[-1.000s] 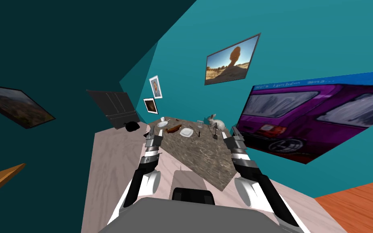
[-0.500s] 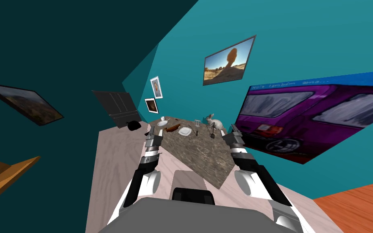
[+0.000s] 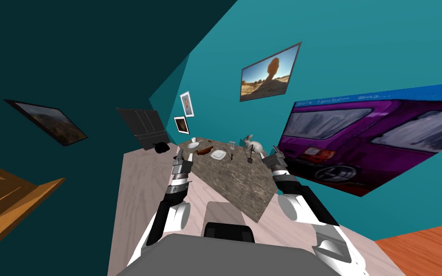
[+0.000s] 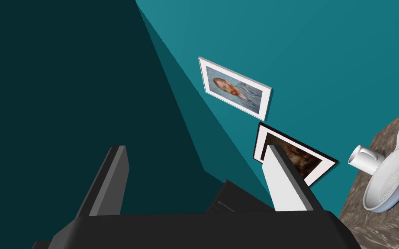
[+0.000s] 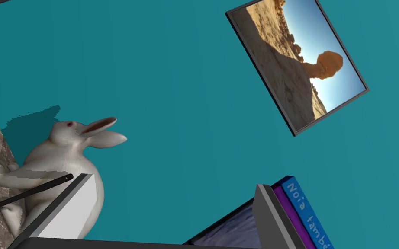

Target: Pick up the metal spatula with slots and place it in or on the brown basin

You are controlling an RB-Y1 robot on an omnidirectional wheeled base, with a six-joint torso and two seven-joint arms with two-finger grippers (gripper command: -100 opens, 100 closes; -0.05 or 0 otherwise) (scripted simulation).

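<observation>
While both arms reach forward at either side of the table (image 3: 237, 189), its top shows a mottled grey-brown, stone-like grain and narrows to a point toward me. The spatula (image 3: 250, 156) rests at the far right of that top, just beside a smooth white rabbit (image 3: 256, 143): a thin dark handle rising from a small, squarish dark blade, its slots too small to make out. In the right wrist view a slim black rod with a rounded end crosses the rabbit's flank, close to one finger (image 5: 66, 206). The right gripper (image 5: 173, 181) hovers near the table's right edge with its flat, blade-like fingers spread wide and nothing between them. The basin (image 3: 204, 152) is brown, shallow and elongated, lying at the far left of the top between a round white pan (image 3: 193, 145) and a white plate (image 3: 218, 155), well apart from the spatula. A cylindrical white mug (image 4: 364, 159) with a looped handle lies beside the pan, whose inner face is finely ribbed. A clear glass (image 3: 232, 143) stands between plate and rabbit, and a short dark utensil (image 3: 231, 155) lies by the plate. The left gripper (image 4: 196, 149) hangs near the table's left edge, jaws likewise parted and empty. Pale wood-grain floor (image 3: 138, 201) surrounds the table.
</observation>
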